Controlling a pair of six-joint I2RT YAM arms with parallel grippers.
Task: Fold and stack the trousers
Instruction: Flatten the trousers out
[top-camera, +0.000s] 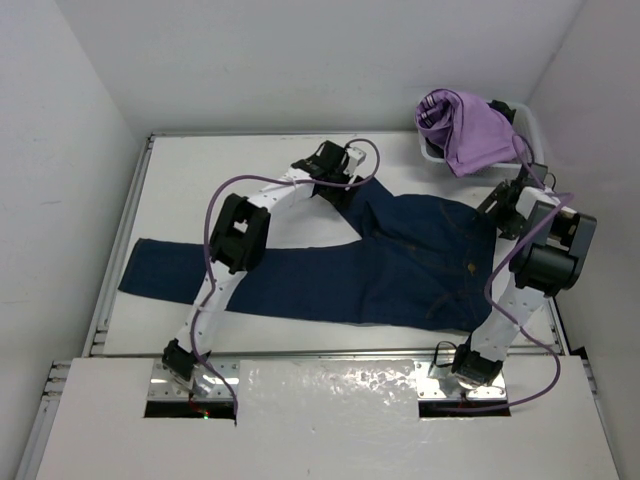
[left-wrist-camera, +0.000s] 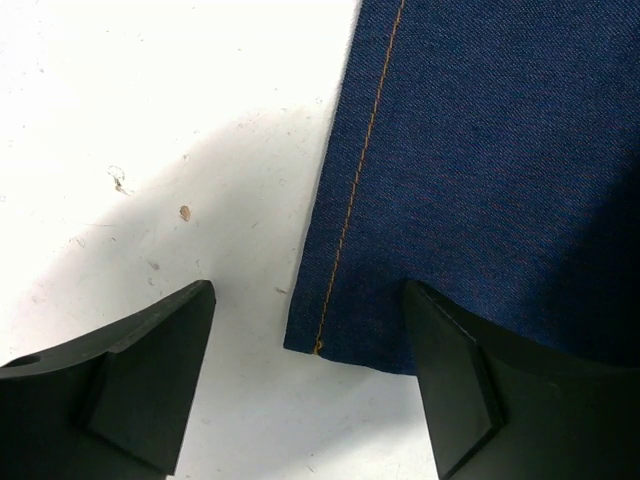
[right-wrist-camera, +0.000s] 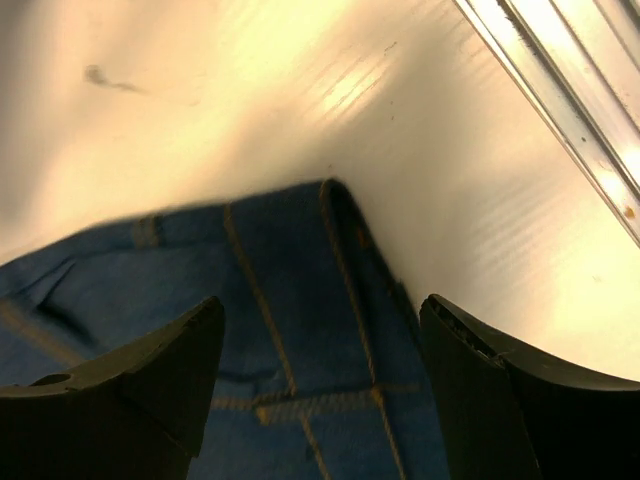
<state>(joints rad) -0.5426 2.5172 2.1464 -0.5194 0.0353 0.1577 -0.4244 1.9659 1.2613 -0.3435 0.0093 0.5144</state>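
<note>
Navy denim trousers (top-camera: 410, 265), orange-stitched, lie flat across the white table (top-camera: 200, 190), one leg stretched left. Left gripper (left-wrist-camera: 310, 300), over a far cloth corner, and right gripper (right-wrist-camera: 322, 312), over the waistband at right, both gape empty.

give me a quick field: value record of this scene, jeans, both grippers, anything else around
jeans: dark denim jeans spread flat on the table, one leg stretched left
left gripper: left gripper open, over a leg's hem corner
right gripper: right gripper open, over the waistband corner
other: lilac garment in a white bin, far right corner
stack: not yet made
</note>
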